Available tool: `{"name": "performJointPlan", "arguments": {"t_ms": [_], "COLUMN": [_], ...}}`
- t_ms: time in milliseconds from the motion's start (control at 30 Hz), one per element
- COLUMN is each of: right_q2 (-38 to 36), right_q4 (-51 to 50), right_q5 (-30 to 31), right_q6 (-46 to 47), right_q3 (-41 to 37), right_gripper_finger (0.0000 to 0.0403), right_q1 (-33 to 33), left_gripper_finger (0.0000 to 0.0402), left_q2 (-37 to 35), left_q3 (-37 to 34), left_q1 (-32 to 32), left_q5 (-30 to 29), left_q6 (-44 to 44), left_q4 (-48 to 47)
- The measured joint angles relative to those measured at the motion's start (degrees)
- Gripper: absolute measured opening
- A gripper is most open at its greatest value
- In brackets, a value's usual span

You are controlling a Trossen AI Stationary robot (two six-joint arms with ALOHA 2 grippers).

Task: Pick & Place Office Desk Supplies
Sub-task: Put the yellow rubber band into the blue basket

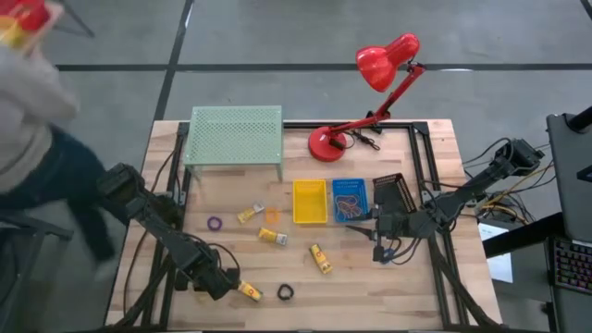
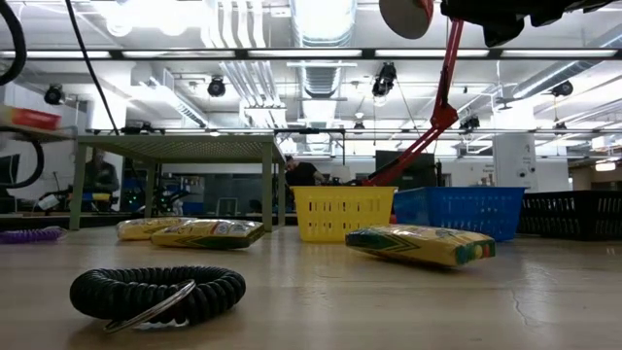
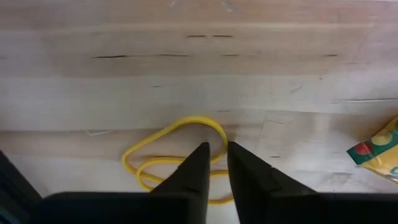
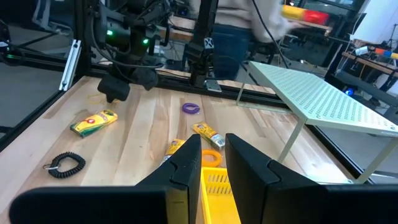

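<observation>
A thin yellow rubber band (image 3: 168,134) lies in loops on the wood near the table's front left. My left gripper (image 3: 219,148) points down at it, open by a narrow gap, with band strands crossing between its fingertips. A yellow packet (image 1: 250,291) lies just right of that gripper (image 1: 225,283), and a black coil ring (image 1: 285,292) lies beyond the packet. More yellow packets (image 1: 321,259) (image 1: 273,237) and a purple ring (image 1: 215,223) lie mid-table. My right gripper (image 4: 214,144) waits above the table's right side, open by a narrow gap, with nothing between its fingers. My left gripper comes at the yellow rubber band from above, one fingertip (image 3: 202,152) on each side of a strand (image 3: 219,173) near the loop's right end. The band lies slack and flat on the table. Whether the fingers touch it, I cannot tell.
A yellow basket (image 1: 310,201), a blue basket (image 1: 350,199) and a black basket (image 1: 393,191) stand in a row right of centre. A pale green mesh shelf (image 1: 236,134) and a red desk lamp (image 1: 370,92) stand at the back. A person (image 1: 28,120) stands beyond the table's left edge.
</observation>
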Motion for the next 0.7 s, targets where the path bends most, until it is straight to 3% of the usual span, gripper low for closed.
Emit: {"name": "performJointPlan", "arguments": {"t_ms": [167, 700], "right_q2": [0.0, 0.0], "right_q4": [0.02, 0.02], "right_q5": [0.02, 0.0], "right_q6": [0.0, 0.0], "right_q3": [0.0, 0.0], "right_gripper_finger": [0.0068, 0.0068], "right_q1": [0.0, -0.02], "left_gripper_finger": [0.0006, 0.0003], "left_q2": [-0.09, -2.51], "left_q3": [-0.31, 1.84], "left_q1": [0.04, 0.04], "left_q5": [0.04, 3.0], "left_q6": [0.03, -0.03], "left_q4": [0.15, -3.64]}}
